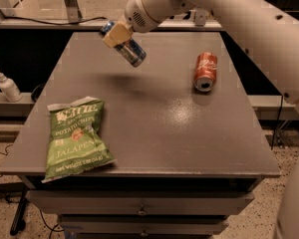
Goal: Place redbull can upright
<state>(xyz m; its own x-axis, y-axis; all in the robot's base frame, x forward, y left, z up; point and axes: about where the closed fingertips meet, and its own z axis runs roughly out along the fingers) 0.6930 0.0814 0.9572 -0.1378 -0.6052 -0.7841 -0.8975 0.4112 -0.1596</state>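
The redbull can (131, 52), slim and blue-and-silver, is held tilted in the air above the far left part of the grey table (154, 113), its lower end pointing down to the right. My gripper (117, 35) is shut on the can's upper part, its tan pad across the can. The can's shadow lies on the table below it. The white arm reaches in from the upper right.
An orange-red soda can (205, 71) lies on its side at the table's right. A green chip bag (77, 136) lies flat at the front left. A white pump bottle (7, 85) stands on a ledge left of the table.
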